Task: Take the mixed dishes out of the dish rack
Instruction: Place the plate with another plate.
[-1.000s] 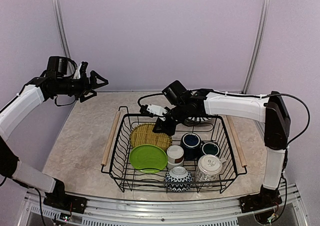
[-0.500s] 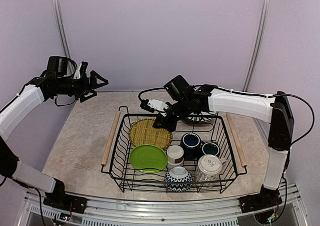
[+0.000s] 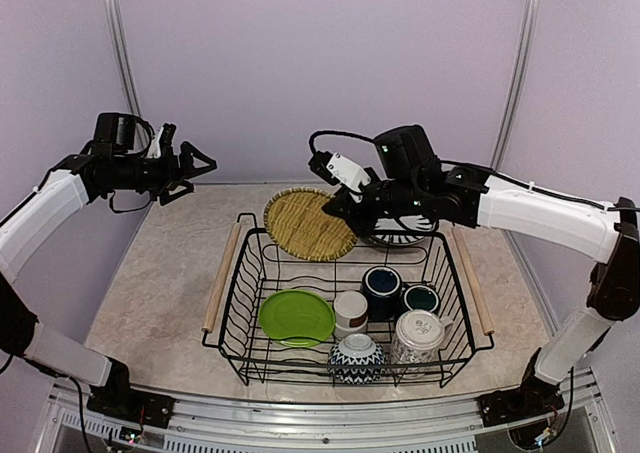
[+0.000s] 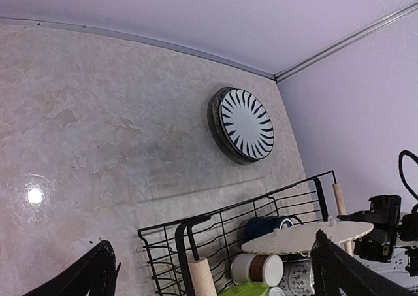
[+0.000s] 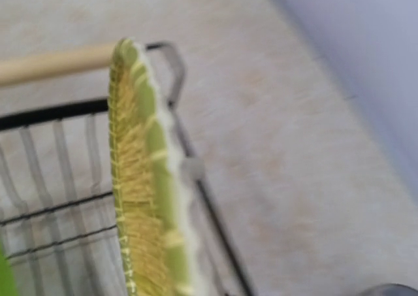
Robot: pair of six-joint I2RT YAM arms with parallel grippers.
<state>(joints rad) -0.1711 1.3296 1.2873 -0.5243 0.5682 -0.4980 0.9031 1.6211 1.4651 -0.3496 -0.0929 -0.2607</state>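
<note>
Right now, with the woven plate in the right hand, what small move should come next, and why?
Probably ease the right hand away past the dish rack's far rim, toward the table behind it: it grips the woven plate above the rack's far-left corner.

The woven plate (image 3: 305, 223) is yellow, the flat plate (image 3: 296, 316) lime-green, the dish rack (image 3: 290, 358) black.

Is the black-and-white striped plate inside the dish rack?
No, the black-and-white striped plate lies flat on the table, beyond the far side of the dish rack.
</note>
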